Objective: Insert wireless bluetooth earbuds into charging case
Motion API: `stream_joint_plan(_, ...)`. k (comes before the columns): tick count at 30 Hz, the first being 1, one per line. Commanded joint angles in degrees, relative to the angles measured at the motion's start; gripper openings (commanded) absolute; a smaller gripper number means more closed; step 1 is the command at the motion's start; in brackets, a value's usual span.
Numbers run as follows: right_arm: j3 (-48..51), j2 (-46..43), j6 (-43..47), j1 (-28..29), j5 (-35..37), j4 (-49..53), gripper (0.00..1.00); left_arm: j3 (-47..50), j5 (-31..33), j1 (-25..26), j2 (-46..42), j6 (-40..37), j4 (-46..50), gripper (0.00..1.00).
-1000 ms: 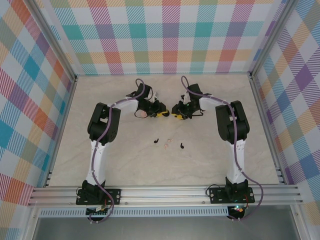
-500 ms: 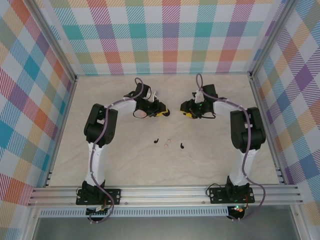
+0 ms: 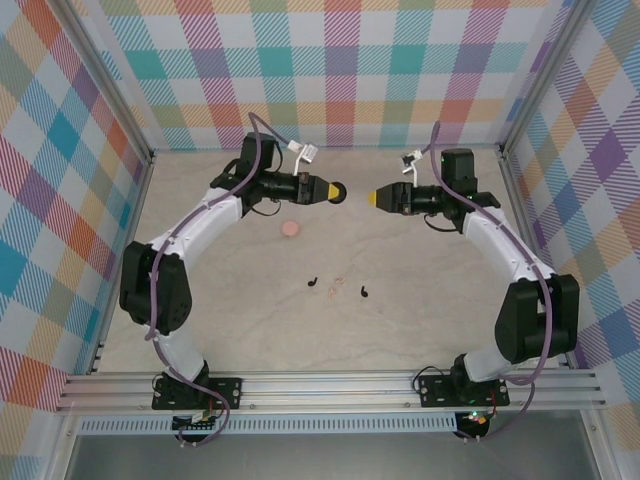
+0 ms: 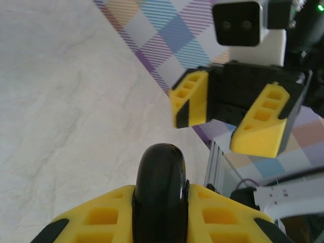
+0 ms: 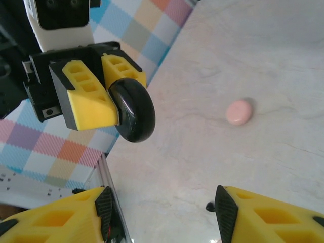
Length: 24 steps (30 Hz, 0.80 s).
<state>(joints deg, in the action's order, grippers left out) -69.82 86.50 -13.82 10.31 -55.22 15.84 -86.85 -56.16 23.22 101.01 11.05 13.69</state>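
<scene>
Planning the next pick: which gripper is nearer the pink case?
Left. The left gripper, gripping the black charging case, is beyond and to the right of the pink one; the right gripper is farther right.

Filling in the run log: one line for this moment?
left hand: shut on black charging case | right hand: open, empty | pink puck: on table | earbuds: on table

- Walls (image 3: 340,70): pastel plaid in many colours.
- Table (image 3: 420,330): pale beige marbling.
- Charging case (image 3: 290,228): glossy black.
- Earbuds (image 3: 312,283): black.
- Puck: salmon pink.
- Right gripper (image 4: 217,135) fingers (image 4: 191,98): yellow, black-edged.
</scene>
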Motion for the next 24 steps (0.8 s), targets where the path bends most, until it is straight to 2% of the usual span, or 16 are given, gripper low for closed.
stream_joint_plan(1, -3.04, -1.29, 6.53, 2.35, -5.43, 4.91, 0.59, -1.74, -5.25, 2.31, -1.6, -8.02, 7.32, 0.18)
stream_joint_plan(6, -5.76, -0.57, 8.81, 4.31, -6.83, 7.37, 0.58, -4.58, -6.56, 3.96, -1.95, -12.26, 13.07, 0.18)
stream_joint_plan(12, -7.43, 0.86, 10.44, 5.36, -7.98, 9.52, 0.53, -5.31, -7.21, 4.47, -2.6, -12.93, 14.06, 0.17)
stream_joint_plan(24, -7.52, 1.12, 14.18, 6.55, -8.47, 13.56, 0.52, -5.9, -6.62, 4.79, -3.08, -12.03, 13.47, 0.17)
